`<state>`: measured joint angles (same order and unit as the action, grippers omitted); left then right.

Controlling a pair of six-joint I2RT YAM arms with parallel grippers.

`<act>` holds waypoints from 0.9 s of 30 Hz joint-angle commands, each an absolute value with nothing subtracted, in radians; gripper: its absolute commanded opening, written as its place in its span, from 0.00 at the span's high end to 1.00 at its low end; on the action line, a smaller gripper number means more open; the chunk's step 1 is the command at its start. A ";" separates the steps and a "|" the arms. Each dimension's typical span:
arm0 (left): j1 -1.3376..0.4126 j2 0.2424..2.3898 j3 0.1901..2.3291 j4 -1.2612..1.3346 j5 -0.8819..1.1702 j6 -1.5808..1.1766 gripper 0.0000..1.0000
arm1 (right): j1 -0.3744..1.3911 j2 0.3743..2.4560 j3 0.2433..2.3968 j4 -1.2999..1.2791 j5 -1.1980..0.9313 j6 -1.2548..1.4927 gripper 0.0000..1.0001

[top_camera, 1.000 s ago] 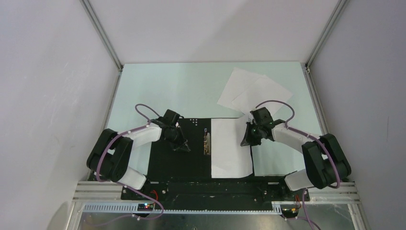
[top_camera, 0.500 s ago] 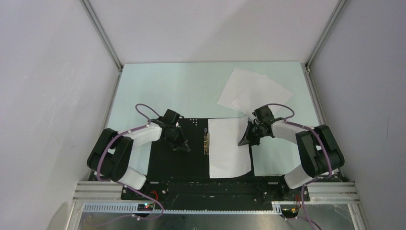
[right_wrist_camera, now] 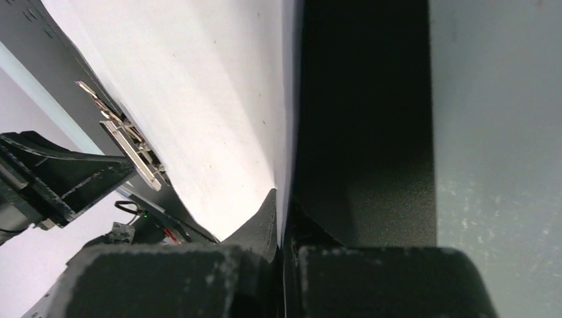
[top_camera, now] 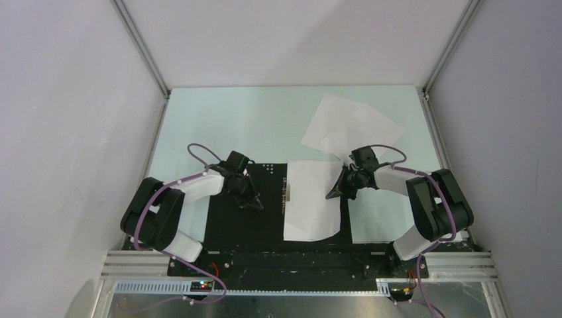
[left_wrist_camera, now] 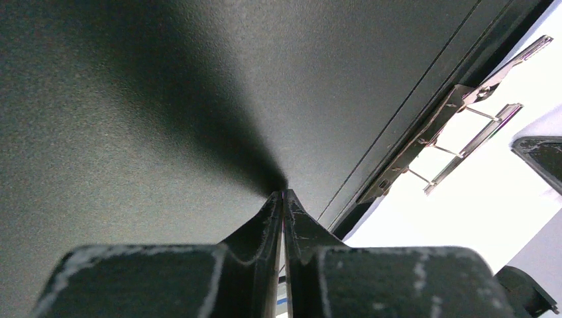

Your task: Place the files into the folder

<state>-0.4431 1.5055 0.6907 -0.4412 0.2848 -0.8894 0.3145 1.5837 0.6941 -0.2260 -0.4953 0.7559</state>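
On the right half of the open folder:

- **Item one:** white sheet, lying across the black inside. Its left edge is just beside the metal spine clip and its near edge is slightly bowed.
- **Held by:** my right claw, pinched tight on the sheet's right edge, with the paper between the fingers.
- **Item two:** my left claw, closed to a point with nothing in it. Its tip is pressed down on the folder's left black panel, near the clip.
- **Items three and four:** two loose sheets, overlapping, on the table at the far right, apart from the folder.
- **Folder itself:** spread flat at the near edge, between my arms.

Risks, as I judge them:

- The thin sheet buckles or creases if I shove it against the clip.
- The sheet rides over the clip instead of seating beside it.
- The folder skids if my left tip lifts.
- The sheet drags back out if I release late while withdrawing.
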 commanded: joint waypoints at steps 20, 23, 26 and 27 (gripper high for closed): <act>-0.443 1.545 0.678 -0.454 0.135 -0.847 0.89 | 0.426 1.523 0.731 -0.286 -0.289 0.590 1.00; -0.444 1.546 0.679 -0.455 0.134 -0.849 0.89 | 0.438 1.522 0.734 -0.298 -0.262 0.593 1.00; -0.444 1.546 0.681 -0.456 0.134 -0.848 0.89 | 0.443 1.519 0.733 -0.311 -0.242 0.594 1.00; -0.443 1.545 0.681 -0.457 0.133 -0.848 0.89 | 0.444 1.516 0.734 -0.314 -0.232 0.593 1.00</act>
